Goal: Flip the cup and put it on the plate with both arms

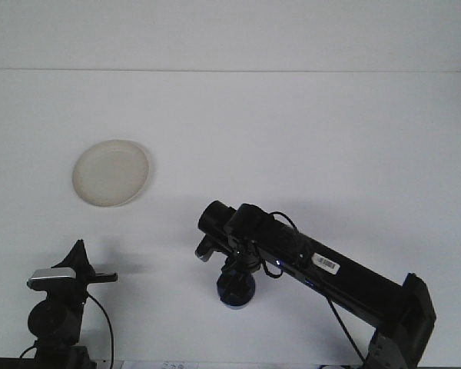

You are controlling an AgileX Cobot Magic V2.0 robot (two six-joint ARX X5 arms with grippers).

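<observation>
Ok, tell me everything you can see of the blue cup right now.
The blue cup sits on the white table near the front edge, well apart from the plate. Only its dark blue lower body and a lighter blue rim along the bottom show; the right hand comes down on it from above and hides the rest. Which way up it stands, and whether the hand grips it, I cannot tell.

Blue cup (236,294) mostly hidden under right hand (237,273); finger state unreadable. Left arm (58,311) cut by bottom edge.
</observation>
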